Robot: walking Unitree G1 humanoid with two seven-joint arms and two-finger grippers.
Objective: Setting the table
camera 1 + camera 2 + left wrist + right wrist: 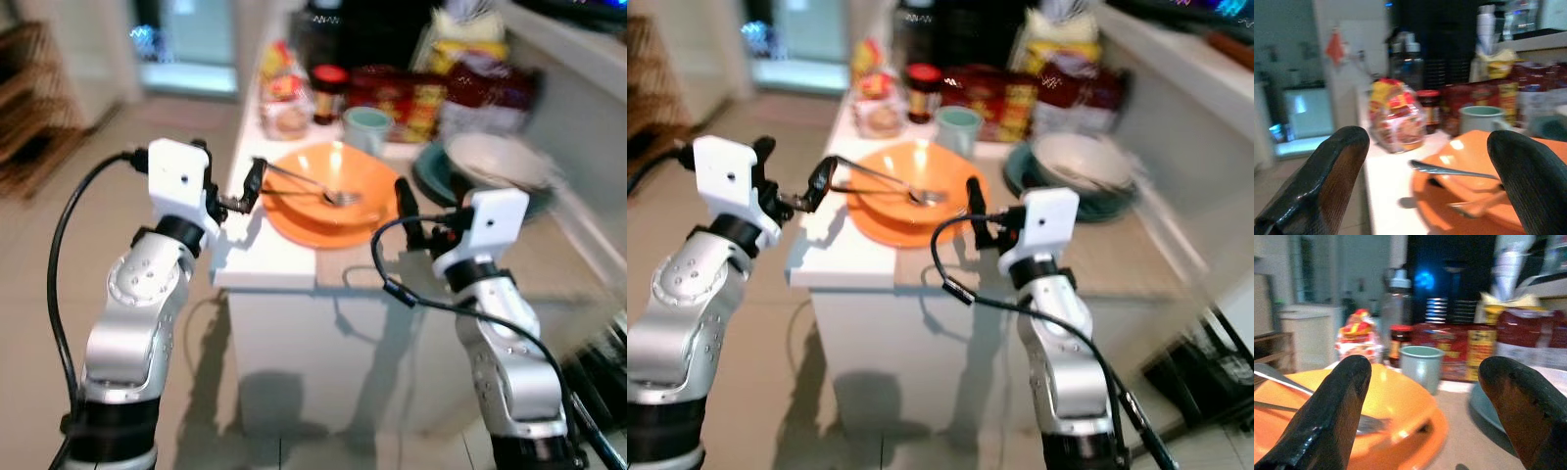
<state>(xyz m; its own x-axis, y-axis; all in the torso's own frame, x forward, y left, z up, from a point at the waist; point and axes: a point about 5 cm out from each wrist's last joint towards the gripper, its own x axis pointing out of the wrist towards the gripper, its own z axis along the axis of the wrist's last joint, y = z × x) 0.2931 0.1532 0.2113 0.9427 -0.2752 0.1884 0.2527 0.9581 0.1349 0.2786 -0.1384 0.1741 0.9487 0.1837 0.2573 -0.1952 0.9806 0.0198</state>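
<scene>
Left gripper (1425, 181): two black fingers (1327, 181) stood wide apart, nothing between them. Past them, a white counter (1388, 196) carried an orange plate (1449, 215) with an orange bowl (1484, 161) on it. A metal utensil handle (1449, 170) lay across the bowl's rim, its working end blurred. Behind the bowl stood a pale green mug (1483, 119). Beside the mug, a red-lidded jar (1429, 108), then a clear bag of food with red and yellow print (1397, 122). Red packages (1484, 95) lined the back. Background dim and blurred.
</scene>
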